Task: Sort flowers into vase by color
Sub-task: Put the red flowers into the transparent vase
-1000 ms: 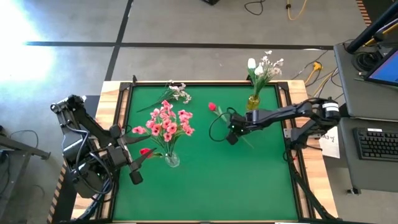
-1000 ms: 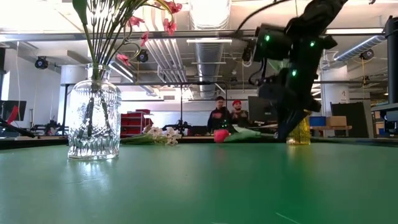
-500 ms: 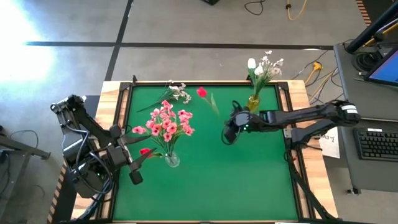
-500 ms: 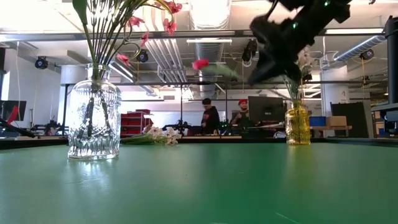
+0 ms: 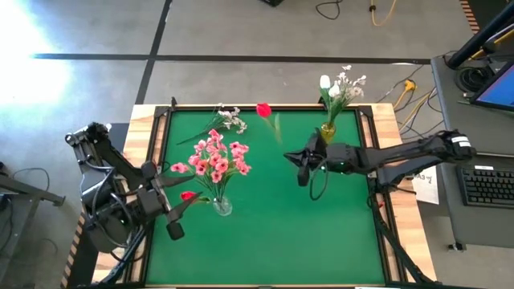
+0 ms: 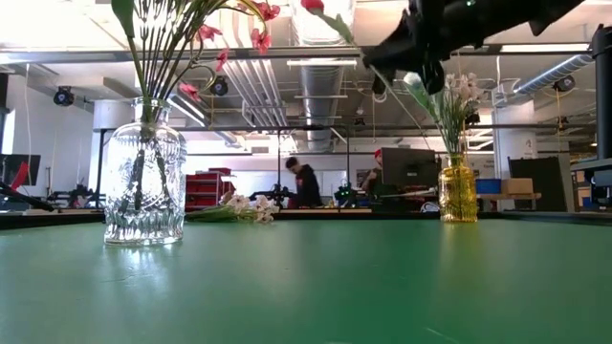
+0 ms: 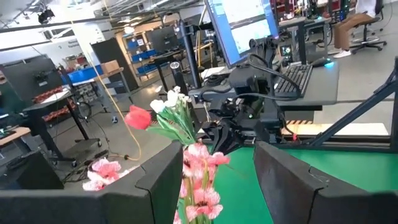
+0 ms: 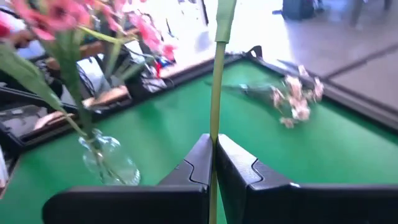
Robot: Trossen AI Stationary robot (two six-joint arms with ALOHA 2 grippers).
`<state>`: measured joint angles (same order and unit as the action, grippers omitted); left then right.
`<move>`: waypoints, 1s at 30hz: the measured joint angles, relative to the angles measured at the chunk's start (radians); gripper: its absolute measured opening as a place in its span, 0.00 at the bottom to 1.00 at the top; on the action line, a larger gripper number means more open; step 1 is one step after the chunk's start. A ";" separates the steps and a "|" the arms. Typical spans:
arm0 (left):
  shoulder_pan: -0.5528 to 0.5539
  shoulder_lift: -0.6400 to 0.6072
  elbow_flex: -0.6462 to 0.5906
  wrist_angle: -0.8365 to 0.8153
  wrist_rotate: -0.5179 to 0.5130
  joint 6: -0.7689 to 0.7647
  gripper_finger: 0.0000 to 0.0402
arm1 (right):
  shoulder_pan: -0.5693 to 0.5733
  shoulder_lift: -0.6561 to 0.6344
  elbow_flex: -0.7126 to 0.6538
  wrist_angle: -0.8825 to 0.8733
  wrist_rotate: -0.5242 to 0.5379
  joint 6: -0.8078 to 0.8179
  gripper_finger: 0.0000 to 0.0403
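Note:
A red tulip (image 5: 263, 110) on a long green stem is held up by my right gripper (image 5: 303, 159) over the table's middle, its bloom (image 6: 313, 5) slanting up toward the far left. The clear glass vase (image 5: 222, 206) holds pink blossom sprays (image 5: 215, 158). White flowers (image 5: 337, 87) stand in the yellow vase (image 5: 327, 131) at the far right. A small white-blossom spray (image 5: 229, 119) lies flat near the far edge. My left gripper (image 5: 181, 205) waits open at the near left, next to the clear vase. My right gripper pinches the tulip's green stem (image 8: 213, 140) between its two shut fingers (image 8: 193, 165), low on the stem and far from the bloom. The fingers lie across the stem. The tulip is lifted clear of the table and slants upward past the fingers, bloom uppermost.
The green mat has bare room across its near half and between the two vases. Wooden table edges (image 5: 384, 201) frame the mat. A desk with a keyboard (image 5: 488, 185) stands off to the right. People and workbenches show in the room beyond the far edge.
My right gripper has risen from the table while shut on the red tulip's stem and has tipped upward. The tulip, which lay on the mat a second ago, is now lifted clear, its bloom swung up and toward the far edge.

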<state>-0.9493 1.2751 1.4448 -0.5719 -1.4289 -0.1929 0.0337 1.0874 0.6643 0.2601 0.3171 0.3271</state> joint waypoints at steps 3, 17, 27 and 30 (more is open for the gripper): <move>0.002 0.004 0.000 0.075 0.034 0.078 0.45 | 0.023 -0.019 -0.009 0.058 -0.001 -0.036 0.02; 0.070 0.094 0.001 0.560 0.264 0.516 0.45 | 0.184 -0.056 0.027 0.234 -0.001 -0.252 0.02; 0.144 0.148 0.001 0.652 0.374 0.491 0.45 | 0.342 -0.055 0.034 0.379 -0.004 -0.412 0.02; 0.163 0.173 0.001 0.700 0.401 0.499 0.45 | 0.385 -0.043 0.034 0.416 -0.006 -0.440 0.02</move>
<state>-0.7866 1.4480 1.4460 0.1285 -1.0282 0.3062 0.4189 1.0445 0.6983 0.6759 0.3107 -0.1130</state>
